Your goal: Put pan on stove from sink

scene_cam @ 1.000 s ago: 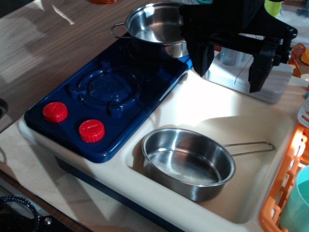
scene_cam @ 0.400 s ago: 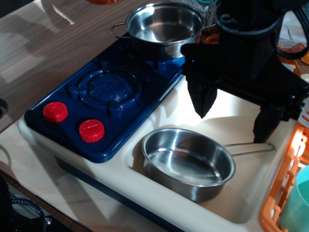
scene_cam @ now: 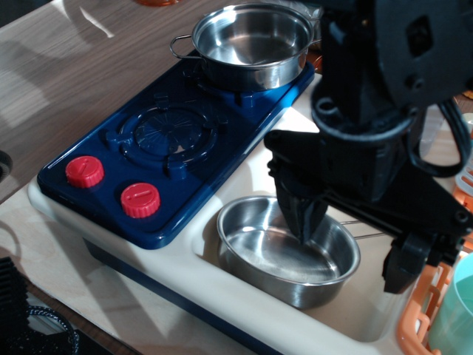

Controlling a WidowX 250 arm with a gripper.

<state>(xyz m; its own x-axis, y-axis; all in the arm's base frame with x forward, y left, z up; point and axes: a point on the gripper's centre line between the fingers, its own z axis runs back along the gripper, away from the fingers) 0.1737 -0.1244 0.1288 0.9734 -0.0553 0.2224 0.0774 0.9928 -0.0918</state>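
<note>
The shiny steel pan (scene_cam: 262,251) sits in the cream-white sink (scene_cam: 244,174), right of the dark blue stove (scene_cam: 170,137). My black gripper (scene_cam: 351,254) is open and low over the pan's right side. Its left finger (scene_cam: 301,218) reaches down inside the pan bowl. Its right finger (scene_cam: 400,266) hangs outside the rim, by the sink's right wall. The jaws straddle the rim where the wire handle starts. Only a short piece of the handle (scene_cam: 363,237) shows; the rest is hidden by the gripper.
A deeper steel pot (scene_cam: 251,41) with side handles stands on the stove's back burner. The front burner (scene_cam: 166,133) is bare, with two red knobs (scene_cam: 85,171) at the front. An orange dish rack (scene_cam: 421,314) holding a teal cup (scene_cam: 457,310) borders the sink on the right.
My gripper has come down and toward the front, from above the sink's back edge to the pan's right rim. The pan and pot have not moved.
</note>
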